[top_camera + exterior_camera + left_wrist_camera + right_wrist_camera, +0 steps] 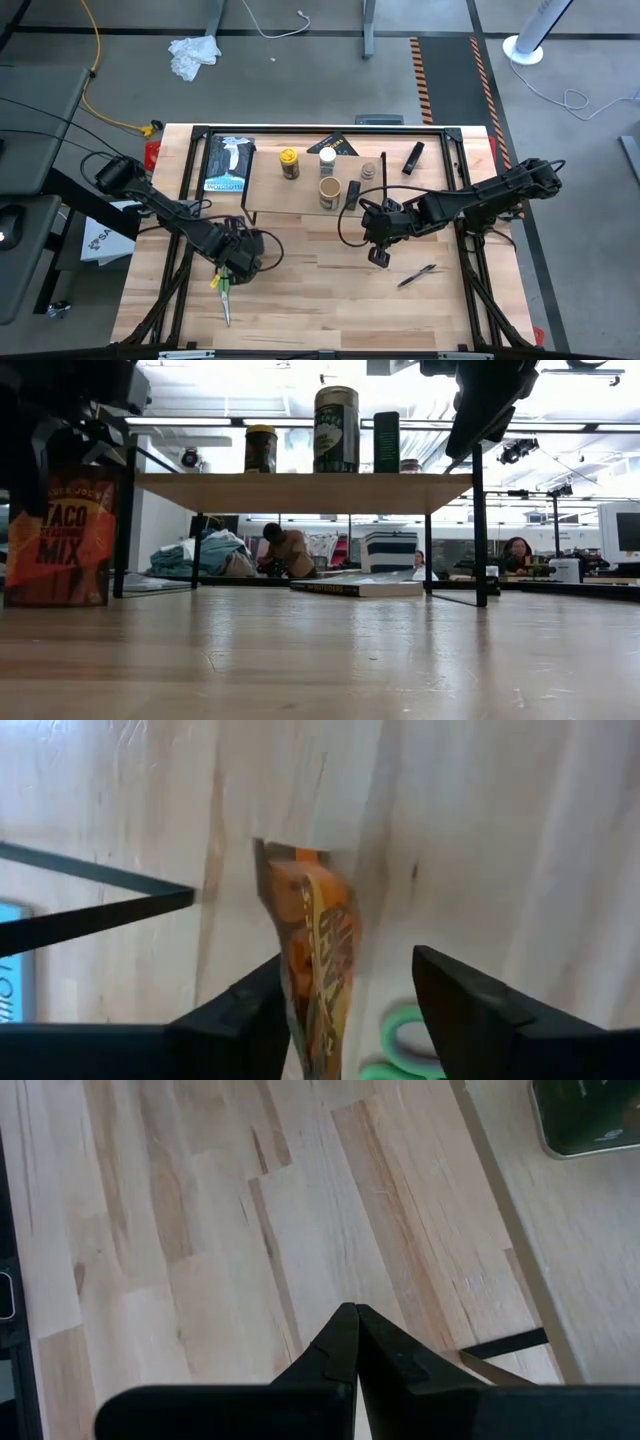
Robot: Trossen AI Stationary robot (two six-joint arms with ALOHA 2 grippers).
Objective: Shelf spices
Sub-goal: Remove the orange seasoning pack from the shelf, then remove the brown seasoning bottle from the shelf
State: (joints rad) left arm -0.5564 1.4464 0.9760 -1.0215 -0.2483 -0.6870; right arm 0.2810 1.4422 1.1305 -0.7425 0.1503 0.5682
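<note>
The orange-brown taco seasoning packet (318,955) was seen standing on edge between the fingers of the left gripper (350,1010), leaning against one finger (240,1015) with a clear gap to the other (470,1010), so the jaws were part-open and letting it go. In the low view the packet (62,540) stood on the table (330,290) outside the shelf's end leg, below the level of the top. The green-handled scissors (222,285) lay just beside it, under the left gripper (238,255).

The shelf (300,195) stood towards the far side of the table. On its wooden top a yellow-lidded jar (289,163), a white-lidded jar (327,165), a wide tan round tin (331,192) and a small black tin (351,195) were already set; a bare stretch of top was left at the end nearer the left arm.

The step in hand was judged to be the release of the packet. It would be done well if the fingers were opened clear of the packet first, then drawn gently away from its flat faces, since a thin, limp packet could fold or slip from a one-sided pull. The scissors' handle should be kept out of the jaws. Any later lift would need to clear the shelf's edge before the packet was carried over the bare stretch, away from the jars.

The right gripper (378,255) was held in front of the shelf with its fingers pressed together on nothing, a black marker (416,275) lying near it.
</note>
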